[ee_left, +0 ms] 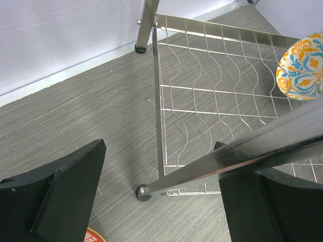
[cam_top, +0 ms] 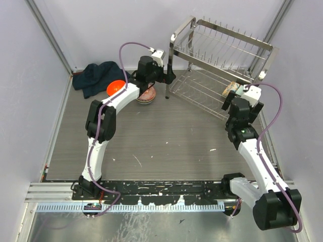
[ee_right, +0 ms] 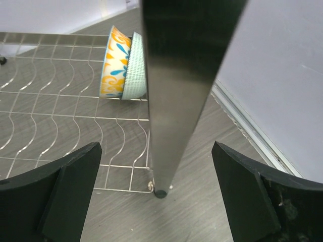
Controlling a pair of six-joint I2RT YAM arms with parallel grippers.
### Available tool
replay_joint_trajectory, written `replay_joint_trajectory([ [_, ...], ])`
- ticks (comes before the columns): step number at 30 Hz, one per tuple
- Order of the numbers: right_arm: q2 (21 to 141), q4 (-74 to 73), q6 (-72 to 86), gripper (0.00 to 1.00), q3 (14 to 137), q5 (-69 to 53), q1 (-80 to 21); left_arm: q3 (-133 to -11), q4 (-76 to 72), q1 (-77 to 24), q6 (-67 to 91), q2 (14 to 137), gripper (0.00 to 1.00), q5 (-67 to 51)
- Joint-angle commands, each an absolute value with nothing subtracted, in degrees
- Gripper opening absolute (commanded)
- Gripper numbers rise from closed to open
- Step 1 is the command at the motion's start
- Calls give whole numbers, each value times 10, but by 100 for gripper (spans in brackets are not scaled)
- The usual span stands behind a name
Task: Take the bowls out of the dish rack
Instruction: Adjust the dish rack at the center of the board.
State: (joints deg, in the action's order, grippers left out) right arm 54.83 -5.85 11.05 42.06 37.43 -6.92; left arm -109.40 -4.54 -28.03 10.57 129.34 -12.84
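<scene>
Bowls (ee_right: 113, 63) in floral and mint stand on edge, touching, on the lower tier of the dish rack (cam_top: 222, 50); the left gripper (ee_left: 160, 166) and right gripper (ee_right: 156, 166) hover beside its end legs, jaws spread wide.

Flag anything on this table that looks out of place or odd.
A dark blue cloth lies crumpled in the far left corner beside the orange bowl; it is no dishware. White flecks mark the table. Nothing looks spilled or broken.
</scene>
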Motion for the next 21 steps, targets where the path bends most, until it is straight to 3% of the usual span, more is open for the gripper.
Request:
replay_joint_trajectory([
  [1, 552, 29, 93, 96, 413, 340, -59, -1121, -32, -260, 103, 1313, 95, -114],
  [4, 556, 48, 95, 90, 406, 340, -56, -1126, -28, -260, 102, 1316, 95, -115],
  [9, 555, 65, 92, 69, 398, 343, -55, -1135, -25, -257, 100, 1321, 94, -118],
  [14, 551, 69, 92, 57, 396, 344, -55, -1147, -18, -256, 100, 1329, 94, -124],
  [21, 540, 65, 92, 28, 391, 352, -55, -1173, -6, -255, 94, 1346, 94, -131],
])
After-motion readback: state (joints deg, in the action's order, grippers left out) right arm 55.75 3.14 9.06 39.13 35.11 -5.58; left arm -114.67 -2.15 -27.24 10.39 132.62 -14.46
